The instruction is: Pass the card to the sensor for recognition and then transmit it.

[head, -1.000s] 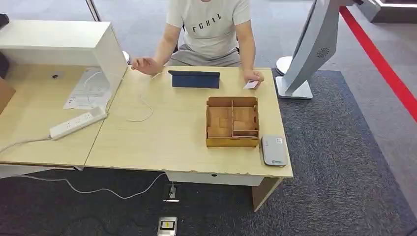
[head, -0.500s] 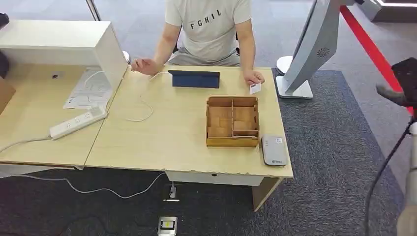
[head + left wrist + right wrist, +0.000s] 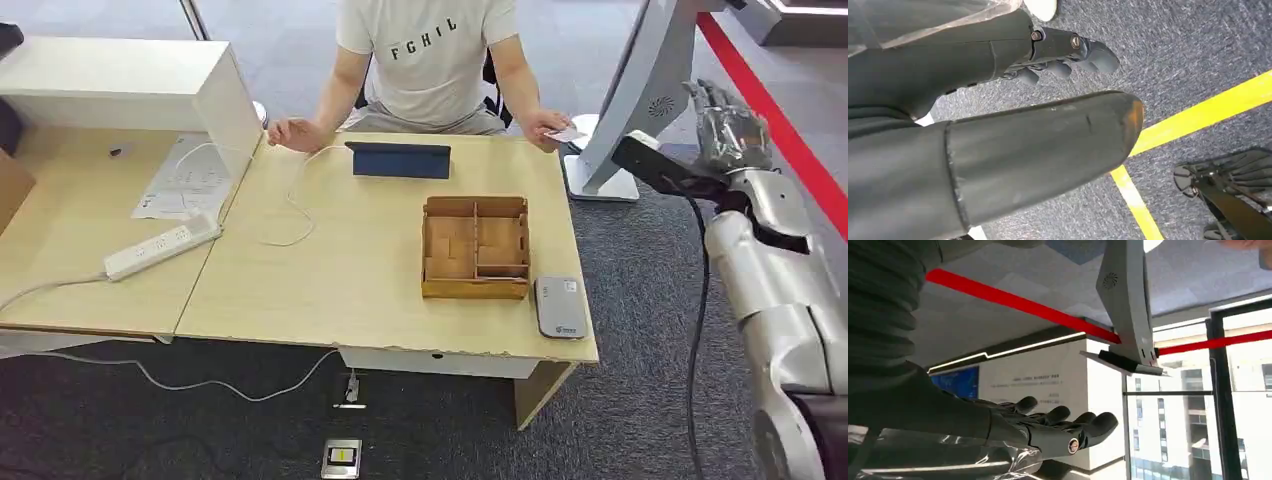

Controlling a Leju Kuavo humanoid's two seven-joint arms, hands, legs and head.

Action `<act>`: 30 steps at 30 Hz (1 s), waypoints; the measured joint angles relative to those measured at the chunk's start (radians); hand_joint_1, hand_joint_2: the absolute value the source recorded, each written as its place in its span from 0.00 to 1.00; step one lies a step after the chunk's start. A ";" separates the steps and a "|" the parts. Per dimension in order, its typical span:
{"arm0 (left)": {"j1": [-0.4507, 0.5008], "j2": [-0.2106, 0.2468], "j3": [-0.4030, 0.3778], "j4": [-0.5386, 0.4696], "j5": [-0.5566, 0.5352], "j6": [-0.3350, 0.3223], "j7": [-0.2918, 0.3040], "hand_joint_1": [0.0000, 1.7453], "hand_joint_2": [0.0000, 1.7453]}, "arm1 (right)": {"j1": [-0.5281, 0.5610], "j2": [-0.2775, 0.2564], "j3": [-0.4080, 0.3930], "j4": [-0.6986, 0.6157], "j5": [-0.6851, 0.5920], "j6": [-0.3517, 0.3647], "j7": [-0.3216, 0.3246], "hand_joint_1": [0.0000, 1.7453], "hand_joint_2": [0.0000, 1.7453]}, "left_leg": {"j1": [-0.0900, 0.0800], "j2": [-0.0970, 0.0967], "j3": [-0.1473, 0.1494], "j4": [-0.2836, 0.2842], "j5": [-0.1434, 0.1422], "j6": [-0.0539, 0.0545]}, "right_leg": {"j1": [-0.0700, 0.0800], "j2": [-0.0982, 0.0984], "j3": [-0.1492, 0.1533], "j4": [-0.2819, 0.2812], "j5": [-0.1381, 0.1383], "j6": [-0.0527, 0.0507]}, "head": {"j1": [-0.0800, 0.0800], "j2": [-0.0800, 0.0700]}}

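The right hand point(image 3: 728, 125) is raised beside the counter point(image 3: 330, 270), fingers apart, holding nothing. The left hand point(image 3: 1068, 52) hangs over the carpet, fingers loosely curled, empty. A person's hand point(image 3: 545, 125) holds the card point(image 3: 567, 134) past the counter's far right corner, well apart from the sensor point(image 3: 560, 306) by the wooden box point(image 3: 474, 248).

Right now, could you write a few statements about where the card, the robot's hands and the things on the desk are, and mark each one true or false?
1. The person's hand holds the card past the desk's far right corner. True.
2. The right hand grips the card. False: it is raised beside the desk, empty, fingers apart.
3. The card reader lies on the desk right beside the wooden box. True.
4. The card lies inside the wooden box. False: the person holds it.
5. The left hand rests on the desk. False: it hangs above grey carpet with a yellow line.
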 joint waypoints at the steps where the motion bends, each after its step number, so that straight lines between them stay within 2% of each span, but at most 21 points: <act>1: 0.001 0.000 0.000 0.000 0.000 -0.001 -0.001 0.00 0.00 | 0.000 0.002 0.021 0.004 0.008 0.000 0.007 0.00 1.00 | 0.000 0.000 0.000 0.000 0.000 0.000 | 0.000 0.000 0.000 0.000 0.000 0.000 | 0.000 0.000; 7: 0.006 0.000 0.000 0.000 0.003 -0.001 0.005 0.00 0.00 | 0.000 0.006 0.108 0.029 0.023 -0.002 0.029 0.00 1.00 | 0.000 0.000 0.000 0.000 0.000 0.000 | 0.000 0.000 0.000 0.000 0.000 0.000 | 0.000 0.000; 12: 0.007 0.000 0.000 0.000 0.006 -0.001 0.011 0.00 0.00 | 0.000 0.006 0.155 0.045 0.084 -0.043 0.050 0.00 1.00 | 0.000 0.000 0.000 0.000 0.000 0.000 | 0.000 0.000 0.000 0.000 0.000 0.000 | 0.000 0.000; 19: 0.008 0.000 0.000 0.000 0.013 -0.004 0.015 0.00 0.00 | 0.001 0.005 0.207 0.055 0.112 -0.047 0.064 0.00 1.00 | 0.000 0.001 0.000 0.000 0.000 0.000 | 0.000 0.000 -0.001 0.000 0.000 0.000 | 0.000 0.000; 20: 0.008 0.000 0.000 0.000 0.014 -0.004 0.015 0.00 0.00 | 0.001 0.005 0.210 0.057 0.114 -0.048 0.064 0.44 1.00 | 0.000 0.001 0.000 0.000 0.000 0.000 | 0.000 0.000 -0.001 0.000 0.000 0.000 | 0.000 0.000; 21: 0.008 0.000 0.000 0.000 0.016 -0.004 0.015 0.00 0.00 | 0.001 0.005 0.214 0.060 0.114 -0.050 0.064 1.00 1.00 | 0.000 0.001 0.000 0.000 0.000 0.000 | 0.000 0.000 -0.001 0.000 0.000 0.000 | 0.000 0.000; 30: 0.009 -0.003 0.000 0.000 0.020 -0.004 0.029 0.00 0.00 | 0.013 0.004 0.225 0.077 0.081 -0.051 0.051 1.00 1.00 | 0.000 0.001 0.000 0.000 0.000 0.000 | 0.000 0.000 -0.001 0.000 0.000 0.000 | 0.000 0.000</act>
